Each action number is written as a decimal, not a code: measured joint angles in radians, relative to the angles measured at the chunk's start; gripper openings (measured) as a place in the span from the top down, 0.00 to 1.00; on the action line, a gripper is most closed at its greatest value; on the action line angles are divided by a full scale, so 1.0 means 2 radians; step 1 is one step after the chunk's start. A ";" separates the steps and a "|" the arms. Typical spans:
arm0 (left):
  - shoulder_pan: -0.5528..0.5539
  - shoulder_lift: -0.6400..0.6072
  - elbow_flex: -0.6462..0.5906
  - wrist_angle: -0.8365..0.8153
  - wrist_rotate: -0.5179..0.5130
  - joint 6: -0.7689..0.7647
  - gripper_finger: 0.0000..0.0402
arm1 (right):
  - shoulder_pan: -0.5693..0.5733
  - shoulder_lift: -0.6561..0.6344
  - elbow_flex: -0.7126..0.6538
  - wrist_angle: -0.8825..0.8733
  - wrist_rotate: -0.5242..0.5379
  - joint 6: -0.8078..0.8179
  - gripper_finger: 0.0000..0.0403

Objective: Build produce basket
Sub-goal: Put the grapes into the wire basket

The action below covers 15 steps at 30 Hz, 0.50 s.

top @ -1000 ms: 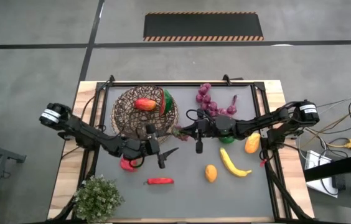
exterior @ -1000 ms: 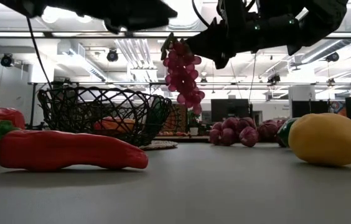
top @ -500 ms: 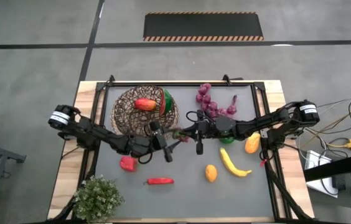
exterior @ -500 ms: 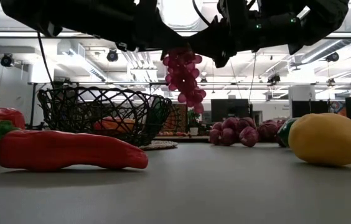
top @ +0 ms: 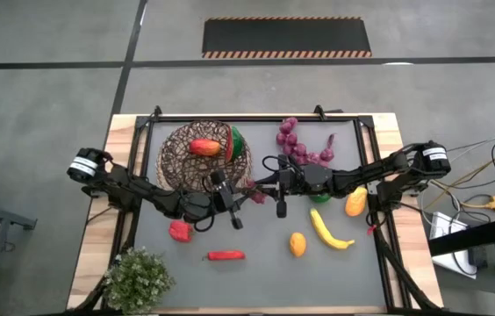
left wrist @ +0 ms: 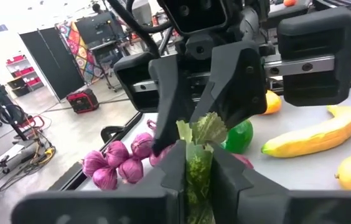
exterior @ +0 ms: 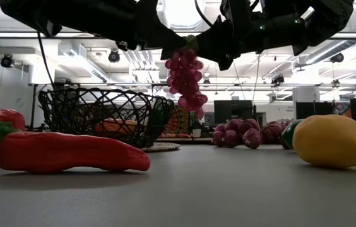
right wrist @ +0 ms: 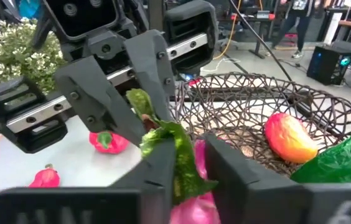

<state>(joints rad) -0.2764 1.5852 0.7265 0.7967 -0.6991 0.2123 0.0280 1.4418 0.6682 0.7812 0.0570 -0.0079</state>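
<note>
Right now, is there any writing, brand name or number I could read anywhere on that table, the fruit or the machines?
None can be read in these views.
The striped floor mat bears only orange and black edge hatching, no words.
The white bands on the arms' bases are too small to show any print.
The produce and the basket carry no labels.

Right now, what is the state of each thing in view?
grapes: hanging in the air, held by the leaf.
left hand: shut on the leaf.
right hand: at the same leaf.
basket: upright, holding fruit.
chili: lying flat.
banana: lying flat.
</note>
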 joint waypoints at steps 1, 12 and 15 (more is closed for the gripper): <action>0.000 0.000 0.000 0.000 0.000 0.000 0.95 | 0.000 0.000 0.000 0.000 0.001 0.005 0.75; -0.002 -0.013 0.000 -0.002 0.004 -0.025 0.96 | -0.006 -0.066 0.001 -0.092 0.026 0.009 0.43; -0.005 -0.018 0.005 -0.001 0.004 -0.024 0.96 | -0.006 -0.106 0.001 -0.155 0.037 0.003 0.40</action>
<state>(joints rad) -0.2868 1.5500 0.7369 0.7955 -0.6907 0.1635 0.0158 1.2292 0.6701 0.4715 0.1320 -0.0026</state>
